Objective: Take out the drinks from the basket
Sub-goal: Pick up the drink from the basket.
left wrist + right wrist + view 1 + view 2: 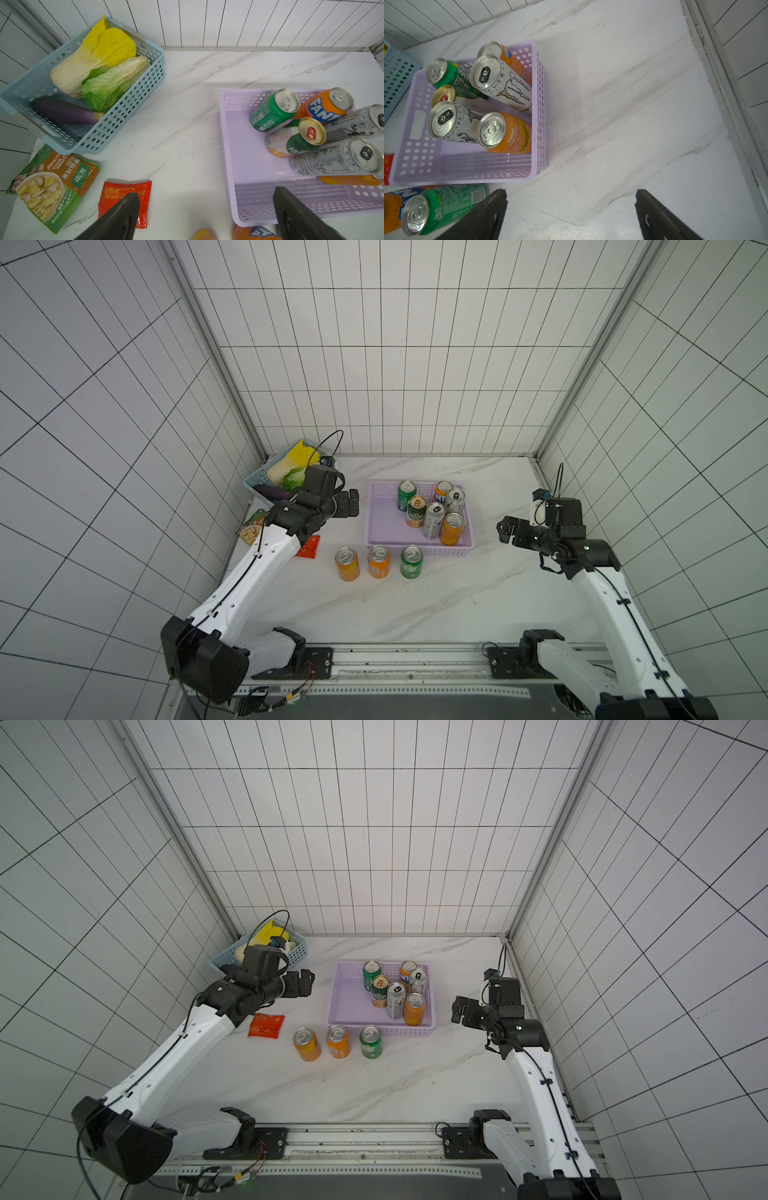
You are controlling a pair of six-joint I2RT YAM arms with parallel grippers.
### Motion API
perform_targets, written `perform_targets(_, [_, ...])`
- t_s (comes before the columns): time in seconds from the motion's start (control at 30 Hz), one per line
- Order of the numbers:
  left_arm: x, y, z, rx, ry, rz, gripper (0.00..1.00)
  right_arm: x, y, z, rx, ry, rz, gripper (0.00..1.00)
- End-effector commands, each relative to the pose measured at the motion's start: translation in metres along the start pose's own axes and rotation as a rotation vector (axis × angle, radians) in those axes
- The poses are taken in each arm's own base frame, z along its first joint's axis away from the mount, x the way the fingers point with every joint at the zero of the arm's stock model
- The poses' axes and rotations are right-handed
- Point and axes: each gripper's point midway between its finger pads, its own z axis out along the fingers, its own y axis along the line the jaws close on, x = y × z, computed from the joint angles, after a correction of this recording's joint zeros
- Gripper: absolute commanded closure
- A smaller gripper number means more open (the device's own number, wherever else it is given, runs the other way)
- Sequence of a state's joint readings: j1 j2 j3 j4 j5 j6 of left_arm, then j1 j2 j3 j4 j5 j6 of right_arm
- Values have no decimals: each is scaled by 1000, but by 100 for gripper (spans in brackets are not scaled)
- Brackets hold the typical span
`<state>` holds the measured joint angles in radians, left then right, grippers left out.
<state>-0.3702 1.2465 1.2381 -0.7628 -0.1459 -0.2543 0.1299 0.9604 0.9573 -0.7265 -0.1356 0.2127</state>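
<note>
Jaws of the left gripper (pixel 353 502) and right gripper (pixel 504 531) were wide apart; six cans (pixel 434 520) stood in the purple basket (pixel 384 526) between them.

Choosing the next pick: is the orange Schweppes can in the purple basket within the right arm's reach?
Likely yes: the can stands beside the basket wall facing the open right gripper, with nothing between.

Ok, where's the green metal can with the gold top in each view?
In a top view: the gold-topped green can stands in the lilac perforated plastic basket, among the other cans.
In a top view: the can, same place.
Left wrist: in the basket, between the plain green can and a slim silver-white can.
Right wrist: the can, between those same two cans.
Shared landmark: that slim silver-white can beside it.
</note>
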Motion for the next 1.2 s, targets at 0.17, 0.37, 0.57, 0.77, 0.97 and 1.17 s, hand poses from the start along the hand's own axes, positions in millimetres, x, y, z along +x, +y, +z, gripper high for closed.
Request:
perform_targets(0.17, [-16,8,-7,34,-67,-41,2,-24,16,-8,-24,0,-28,1])
perform_targets(0.37, [-8,16,-1,40,-74,-75,2,-40,41,-5,-36,8,-97,0])
perform_targets(0.57, [-12,22,-7,44,-109,-91,2,-50,83,6,-77,40,-197,0])
perform_targets(0.77, [-9,26,-1,63,-88,-130,2,-51,126,24,-96,102,-321,2])
perform_targets(0.97, [1,25,11,74,-62,-162,2,-38,162,51,-99,200,-437,3])
perform_targets(1.17, [4,22,16,90,-38,-164,2,-30,179,76,-91,251,-490,6])
